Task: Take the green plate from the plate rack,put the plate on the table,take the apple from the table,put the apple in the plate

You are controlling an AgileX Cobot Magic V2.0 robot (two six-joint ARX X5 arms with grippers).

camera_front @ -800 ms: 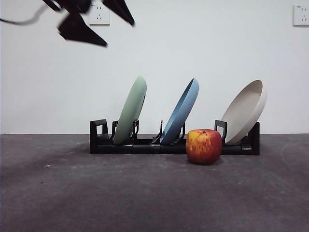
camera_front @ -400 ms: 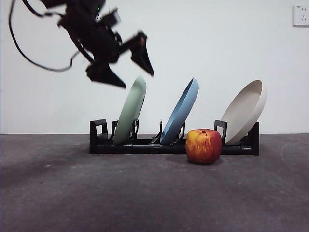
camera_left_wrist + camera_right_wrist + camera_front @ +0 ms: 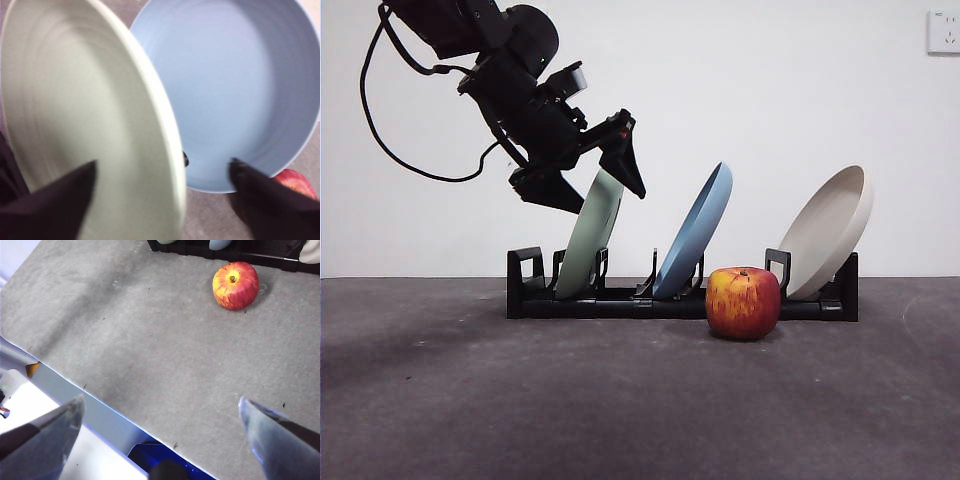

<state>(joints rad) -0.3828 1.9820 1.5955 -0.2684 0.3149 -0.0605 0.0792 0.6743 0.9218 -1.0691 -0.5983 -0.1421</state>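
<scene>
table: dark grey matte table (image 3: pixel 620 400), bare in front of the rack.
rack: long black slotted plate rack (image 3: pixel 620 300), pale sage-green round plate (image 3: pixel 588 240) in its left slot, leaning.
left gripper (image 3: pixel 590 190): dropped from the top corner within a second; jaws wide, straddling the green rim, no clamp yet. Grasp looks next.
right gripper (image 3: pixel 160 425): spread, waiting.
apple: red-yellow apple (image 3: pixel 742 302) on table, just before the rack.
wrist-only: left wrist shows the round blue plate (image 3: pixel 235 90) close behind the green one.

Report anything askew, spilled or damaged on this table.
Nothing stands out. The green plate, blue plate and beige plate lean in the rack; the apple sits whole. The left gripper straddles the green plate's rim, open.
</scene>
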